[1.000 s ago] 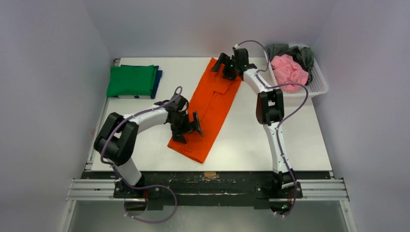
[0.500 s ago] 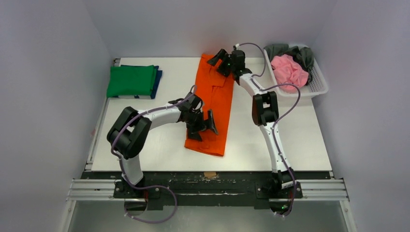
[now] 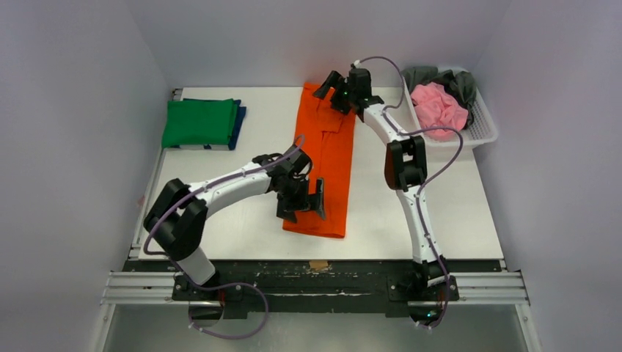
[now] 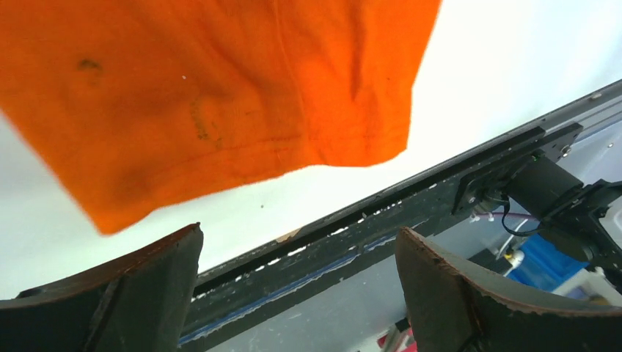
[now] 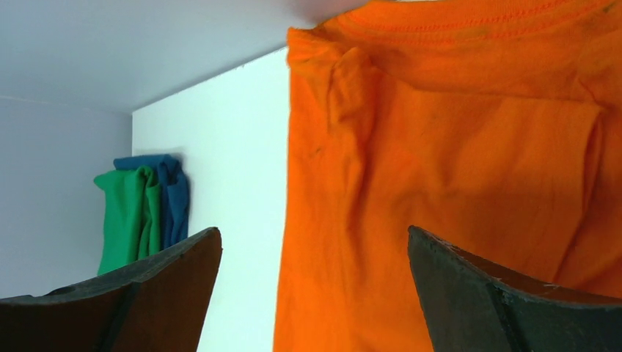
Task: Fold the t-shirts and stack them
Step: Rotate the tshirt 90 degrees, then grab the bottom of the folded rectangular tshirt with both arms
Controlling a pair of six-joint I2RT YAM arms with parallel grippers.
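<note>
Swung straight, the orange t-shirt (image 3: 334,158) now runs lengthwise from the left gripper (image 3: 304,207) away to the right gripper (image 3: 334,88), both jaws apart.

A white table (image 3: 220,224) stands between plain pale grey walls (image 3: 73,110).

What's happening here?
A bright orange t-shirt lies folded into a long strip. The left hand is open by its near end, the right hand open at its far end; neither grips it. A folded green shirt lies on a dark blue shirt, far left. A pink shirt and a dark grey shirt sit in a white mesh basket.
</note>
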